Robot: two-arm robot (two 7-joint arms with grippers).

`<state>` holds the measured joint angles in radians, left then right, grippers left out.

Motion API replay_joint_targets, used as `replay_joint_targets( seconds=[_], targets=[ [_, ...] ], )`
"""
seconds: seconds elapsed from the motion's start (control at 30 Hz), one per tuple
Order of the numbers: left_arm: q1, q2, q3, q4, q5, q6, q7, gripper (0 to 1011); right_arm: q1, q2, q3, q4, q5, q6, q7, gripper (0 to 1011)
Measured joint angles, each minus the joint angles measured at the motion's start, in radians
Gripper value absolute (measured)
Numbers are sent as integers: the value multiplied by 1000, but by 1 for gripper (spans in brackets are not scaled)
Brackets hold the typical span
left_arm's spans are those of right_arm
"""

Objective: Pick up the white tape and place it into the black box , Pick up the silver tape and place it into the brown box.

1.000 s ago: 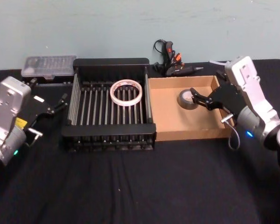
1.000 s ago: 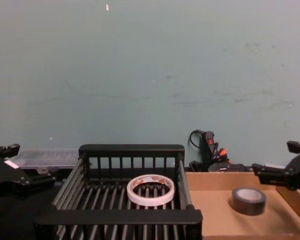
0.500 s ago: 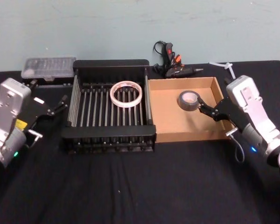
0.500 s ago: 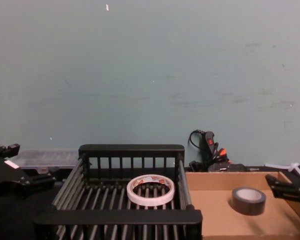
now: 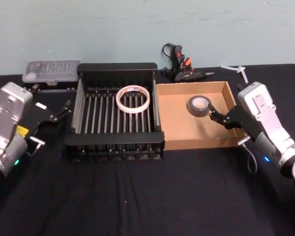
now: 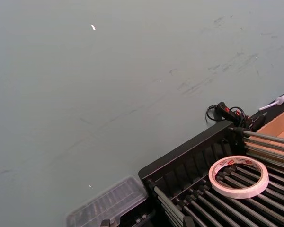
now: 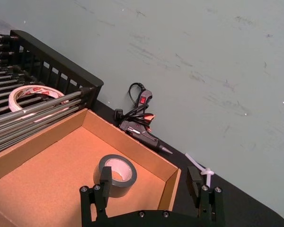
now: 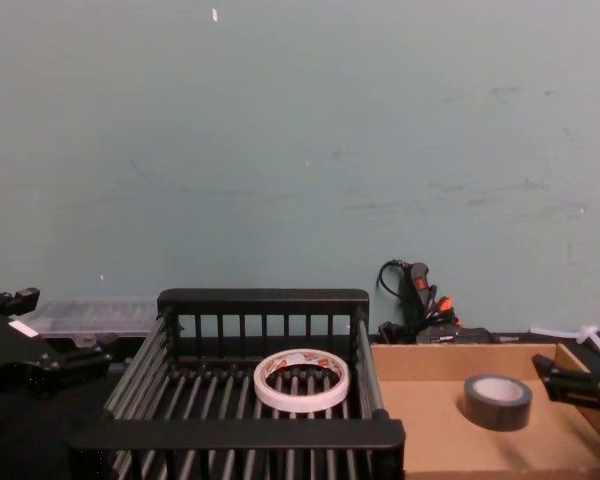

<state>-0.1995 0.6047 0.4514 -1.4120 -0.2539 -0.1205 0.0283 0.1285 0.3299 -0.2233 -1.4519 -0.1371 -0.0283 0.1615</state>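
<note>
While both tapes lay in their boxes, your two pincers stood apart and held nothing.

Your right pincer hung over the right wall of the brown box, its fingers spread wide, and the silver tape lay flat on the cardboard floor just ahead of its fingertips, not touching them. Further off to that pincer's left, past the shared wall, the white tape lay flat on the bars of the black box. Your left pincer sat low over the bench, fingers parted, just outside the black box's left wall, with the white tape well to its right inside the crate.
</note>
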Motion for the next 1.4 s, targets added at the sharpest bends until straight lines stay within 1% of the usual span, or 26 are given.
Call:
replay_joint_targets(
  seconds=[1.4],
  targets=[
    [0, 0, 0, 0, 0, 0, 0, 1001, 2, 2, -2, 1, 4, 1, 2, 1002]
  ],
)
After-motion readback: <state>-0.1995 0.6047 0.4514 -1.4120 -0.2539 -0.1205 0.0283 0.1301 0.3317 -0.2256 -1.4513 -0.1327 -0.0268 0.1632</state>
